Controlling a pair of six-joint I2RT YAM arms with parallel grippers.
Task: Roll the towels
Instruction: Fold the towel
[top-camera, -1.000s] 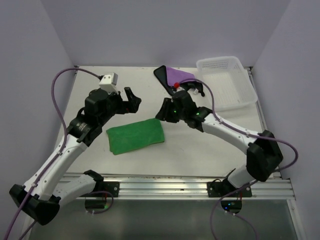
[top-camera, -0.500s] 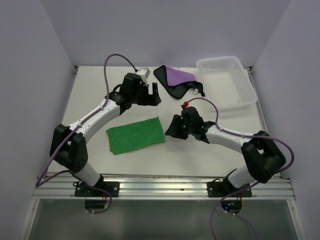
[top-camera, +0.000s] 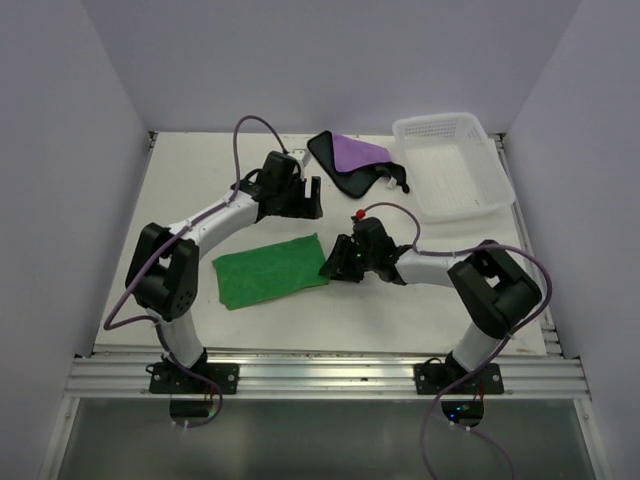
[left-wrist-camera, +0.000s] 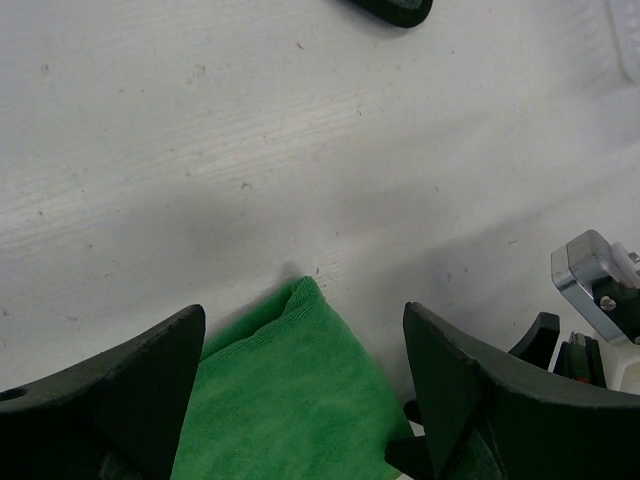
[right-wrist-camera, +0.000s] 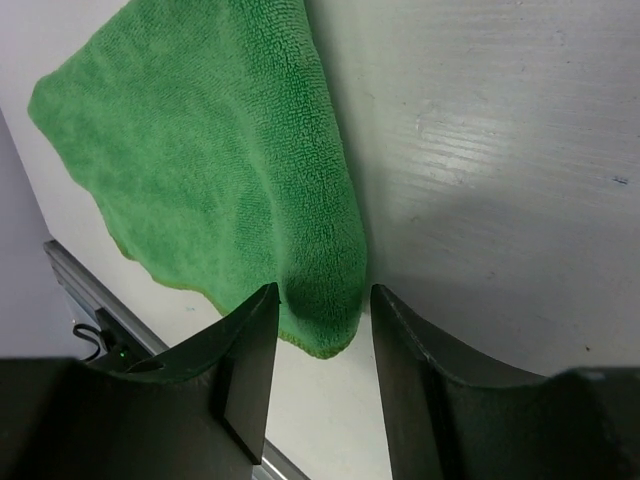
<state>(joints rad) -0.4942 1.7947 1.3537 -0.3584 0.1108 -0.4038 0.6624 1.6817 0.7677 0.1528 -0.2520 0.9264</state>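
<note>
**Towel rolling: neither cloth rolled yet**

Progress: The green towel (top-camera: 270, 270) lies flat as an oblong, with no turn of a roll in it. The purple towel (top-camera: 352, 153) sits loosely folded, its black back showing along one edge. It is well beyond both pincers and just beside the white basket (top-camera: 440, 118). By my reading both rolls remain to be made, and work on the green one is only at its opening step.

Right pincer (top-camera: 330, 268): fingers about half apart, straddling the green towel's short end. The hem lies between them on the table (top-camera: 180, 190), not visibly pinched.

Left pincer (top-camera: 308, 198): fingers wide apart and empty, hovering just beyond the towel's far corner.

Orientation: The long axis runs from the right pincer away toward the left arm's side, slightly slanted. The far corner points at the left pincer.
</note>
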